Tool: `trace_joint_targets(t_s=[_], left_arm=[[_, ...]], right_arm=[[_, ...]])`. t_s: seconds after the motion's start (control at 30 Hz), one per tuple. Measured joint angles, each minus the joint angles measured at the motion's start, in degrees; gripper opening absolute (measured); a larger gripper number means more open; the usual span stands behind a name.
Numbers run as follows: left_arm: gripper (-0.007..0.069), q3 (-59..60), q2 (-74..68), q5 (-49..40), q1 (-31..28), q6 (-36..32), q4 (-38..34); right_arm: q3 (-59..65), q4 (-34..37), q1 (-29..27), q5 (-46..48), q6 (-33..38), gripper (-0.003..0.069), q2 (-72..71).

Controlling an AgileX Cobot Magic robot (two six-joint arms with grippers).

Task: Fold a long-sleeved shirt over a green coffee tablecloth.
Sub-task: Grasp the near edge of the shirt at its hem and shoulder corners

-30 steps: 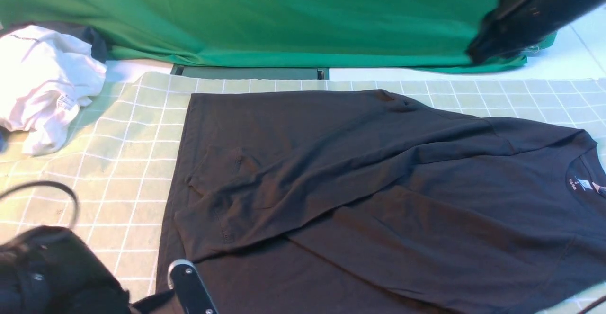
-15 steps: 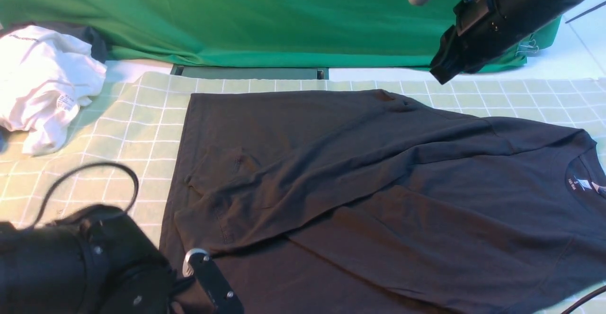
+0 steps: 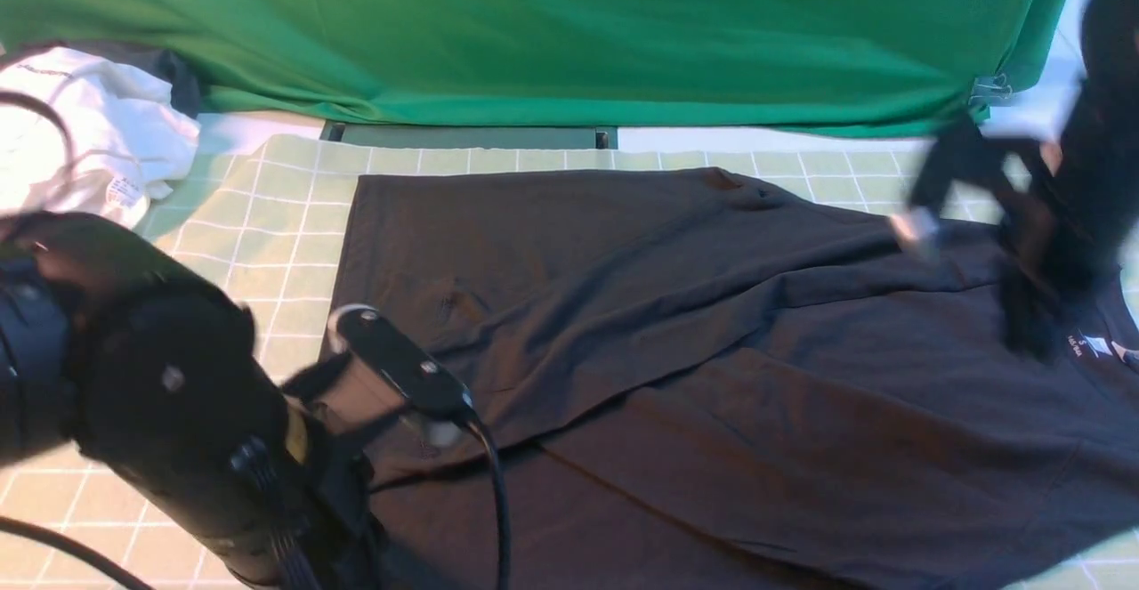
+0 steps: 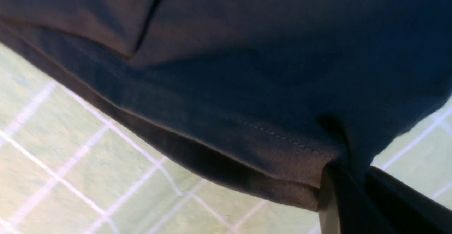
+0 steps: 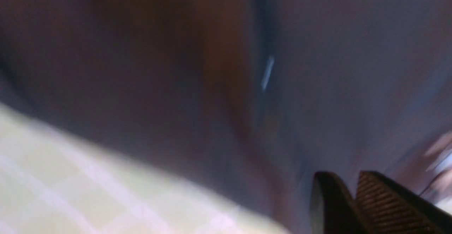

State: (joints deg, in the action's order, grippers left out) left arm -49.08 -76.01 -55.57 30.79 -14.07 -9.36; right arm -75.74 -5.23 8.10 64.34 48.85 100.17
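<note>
Black long-sleeved shirt lies rumpled, sleeve folded across its body, on the pale-green gridded tablecloth.

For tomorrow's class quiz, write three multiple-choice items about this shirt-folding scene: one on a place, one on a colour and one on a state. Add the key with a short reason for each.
1. Where does the white garment lie?
A. at the far left of the scene
B. at the far right
C. in the middle of the near edge

2. What colour are the grid lines on the tablecloth?
A. black
B. red
C. white

3. What is the left tool doing?
A. standing open above the cloth
B. shut on the hem of the shirt
C. gripping the white garment

Key:
1 A: it is bunched at the far left in the front view.
2 C: thin white lines form squares on pale green.
3 B: the left wrist view shows the hem pinched and gathered at the tool.
</note>
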Motion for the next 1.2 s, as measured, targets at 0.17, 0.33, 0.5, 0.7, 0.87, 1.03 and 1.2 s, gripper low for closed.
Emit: trace_joint_targets(t_s=[0.17, 0.33, 0.5, 0.7, 0.87, 1.03, 1.2], left_arm=[[-0.0022, 0.00, 0.04, -0.61, -5.21, -5.14, -5.50], [-0.0022, 0.00, 0.04, -0.61, -8.42, -5.44, -5.90], [-0.0022, 0.00, 0.04, -0.31, -9.03, -5.36, -5.02], [-0.0022, 0.00, 0.04, 0.27, -9.04, -5.36, -3.87], [-0.0022, 0.00, 0.04, 1.76, -9.04, -5.36, -3.85], [-0.0022, 0.00, 0.65, 1.83, -9.04, -5.36, -3.75], [-0.0022, 0.00, 2.41, 2.32, -9.04, -5.36, -3.75]], right_arm=[[7.59, -3.38, -7.19, -8.45, -0.99, 0.0311, 0.00], [10.63, -3.51, -12.97, -17.87, -0.87, 0.0465, 0.76], [12.81, -3.80, -16.69, -17.70, 3.23, 0.0416, 2.70], [13.46, -3.83, -17.24, -14.81, 6.78, 0.0328, 1.52], [13.46, -3.41, -17.24, -14.52, 7.75, 0.0347, 0.41], [14.89, 0.12, -17.24, -15.72, 11.24, 0.0408, 0.46], [16.69, 0.51, -17.24, -18.63, 12.66, 0.0414, 2.18]])
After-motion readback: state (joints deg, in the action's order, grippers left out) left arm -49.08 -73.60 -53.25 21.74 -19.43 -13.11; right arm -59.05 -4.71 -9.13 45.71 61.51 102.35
